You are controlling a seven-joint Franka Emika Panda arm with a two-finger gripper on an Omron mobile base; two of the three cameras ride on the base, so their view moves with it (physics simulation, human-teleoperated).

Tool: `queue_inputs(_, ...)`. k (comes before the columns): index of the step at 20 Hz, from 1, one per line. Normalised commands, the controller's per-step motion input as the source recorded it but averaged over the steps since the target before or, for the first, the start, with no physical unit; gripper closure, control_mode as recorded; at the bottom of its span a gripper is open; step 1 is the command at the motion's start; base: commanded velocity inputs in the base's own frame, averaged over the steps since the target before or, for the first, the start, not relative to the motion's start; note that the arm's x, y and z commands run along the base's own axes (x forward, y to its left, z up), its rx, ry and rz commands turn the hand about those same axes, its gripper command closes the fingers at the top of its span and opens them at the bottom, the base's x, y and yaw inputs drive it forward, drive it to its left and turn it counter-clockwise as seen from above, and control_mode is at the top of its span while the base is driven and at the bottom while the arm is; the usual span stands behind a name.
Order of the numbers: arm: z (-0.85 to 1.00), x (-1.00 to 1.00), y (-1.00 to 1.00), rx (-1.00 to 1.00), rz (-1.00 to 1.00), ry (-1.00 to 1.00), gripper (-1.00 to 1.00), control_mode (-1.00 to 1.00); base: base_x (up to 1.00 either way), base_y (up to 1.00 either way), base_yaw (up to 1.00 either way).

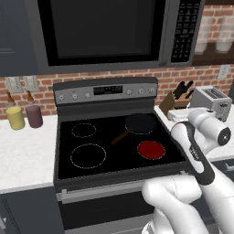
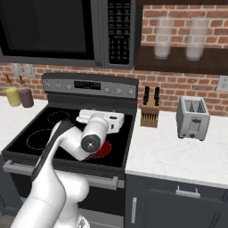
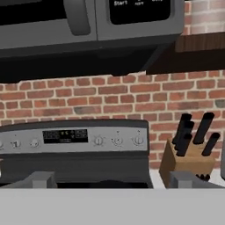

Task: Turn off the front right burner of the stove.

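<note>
The stove (image 1: 114, 157) has a black glass top and a grey back panel with small knobs (image 3: 117, 140) and a digital display (image 3: 65, 136). The front right burner (image 1: 151, 150) glows as a solid red disc; in the right base view my arm covers most of that burner (image 2: 105, 151). My gripper (image 3: 114, 180) is open, its two fingertips wide apart with nothing between them. It hovers above the right side of the cooktop and points at the back panel, well short of the knobs. The white hand (image 2: 100, 119) is level over the stove.
A black frying pan (image 1: 139, 123) sits on the rear right zone, handle pointing forward-left. A knife block (image 3: 189, 156) and a toaster (image 2: 192, 118) stand on the right counter. Two bottles (image 1: 23, 116) stand on the left counter. A microwave (image 1: 114, 32) hangs overhead.
</note>
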Motion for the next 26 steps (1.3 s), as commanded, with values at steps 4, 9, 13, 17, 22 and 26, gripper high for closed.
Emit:
queue_inputs(4,0.00,0.36,0.00,0.00,0.00,0.00,-1.00,-1.00,0.00,0.00,0.00)
queue_inputs(9,0.00,0.52,0.00,0.01,0.00,0.00,-1.00,-1.00,0.00,0.00,0.00)
queue_inputs(13,0.00,0.54,0.00,0.05,0.00,0.00,-1.00,-1.00,0.00,0.00,0.00)
queue_inputs(17,0.00,0.58,0.00,0.08,0.00,0.00,-1.00,-1.00,0.00,0.00,0.00)
queue_inputs(22,0.00,0.46,0.00,0.06,0.00,0.00,-1.00,-1.00,0.00,0.00,0.00)
queue_inputs(26,0.00,0.35,0.00,0.01,0.00,0.00,-1.00,-1.00,0.00,0.00,0.00)
